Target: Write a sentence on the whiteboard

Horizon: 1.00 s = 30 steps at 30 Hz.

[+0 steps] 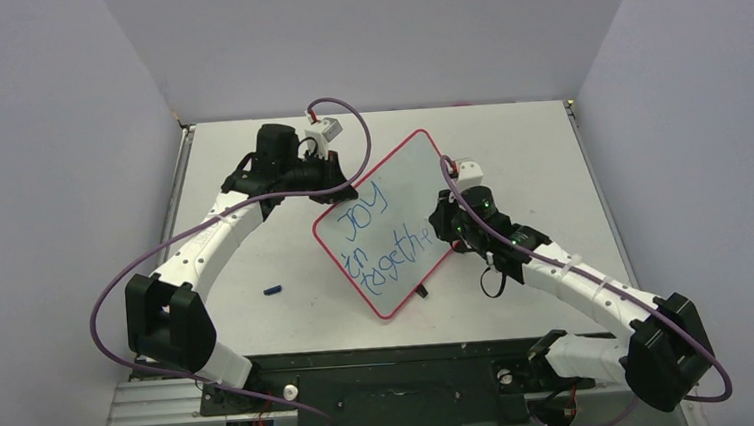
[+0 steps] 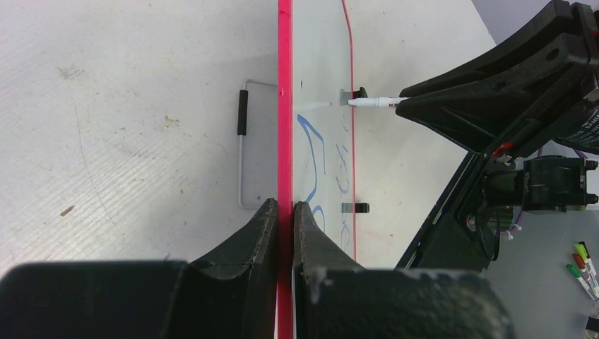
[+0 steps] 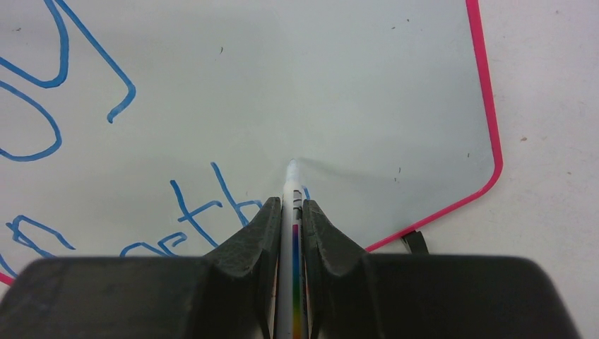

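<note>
A small blue thing [image 1: 273, 290] lies on the tabletop [image 1: 528, 142], near the arm bases. Past it, the whiteboard [image 1: 384, 223] stands tilted in the middle of the tabletop, between the two arms. Blue letters [image 1: 380, 235] on it say "JOY in togethe". The right fingers [image 3: 258, 233] are squeezed shut on a marker [image 3: 291, 185], its white tip right by the last letter. Farther back, the left fingers [image 2: 251, 240] pinch the board's pink frame [image 2: 285, 106].
</note>
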Tool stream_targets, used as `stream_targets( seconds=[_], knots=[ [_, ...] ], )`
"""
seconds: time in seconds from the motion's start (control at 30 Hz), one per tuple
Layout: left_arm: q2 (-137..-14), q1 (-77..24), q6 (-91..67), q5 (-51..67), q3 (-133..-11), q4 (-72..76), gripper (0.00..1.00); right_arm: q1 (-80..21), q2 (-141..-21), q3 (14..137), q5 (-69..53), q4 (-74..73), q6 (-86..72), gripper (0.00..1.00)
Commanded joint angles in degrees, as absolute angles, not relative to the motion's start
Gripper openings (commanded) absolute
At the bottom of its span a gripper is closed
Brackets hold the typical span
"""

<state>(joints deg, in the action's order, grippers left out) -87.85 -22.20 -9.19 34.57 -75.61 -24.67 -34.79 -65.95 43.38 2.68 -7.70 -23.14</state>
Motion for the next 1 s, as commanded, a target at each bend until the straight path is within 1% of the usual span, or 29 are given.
stream_targets(
  seconds=[0.0, 0.97],
  knots=[
    [-86.11, -22.53, -6.15, 33.37, -76.77, -22.49, 0.00, -34.10, -66.77, 43.46, 1.54, -3.18, -23.40, 0.00],
    [-86.09, -22.59, -6.24, 33.54, -76.74, -22.38, 0.00, -33.61, -64.07, 32.97, 3.08, -3.75, -26.43, 0.00]
  ],
)
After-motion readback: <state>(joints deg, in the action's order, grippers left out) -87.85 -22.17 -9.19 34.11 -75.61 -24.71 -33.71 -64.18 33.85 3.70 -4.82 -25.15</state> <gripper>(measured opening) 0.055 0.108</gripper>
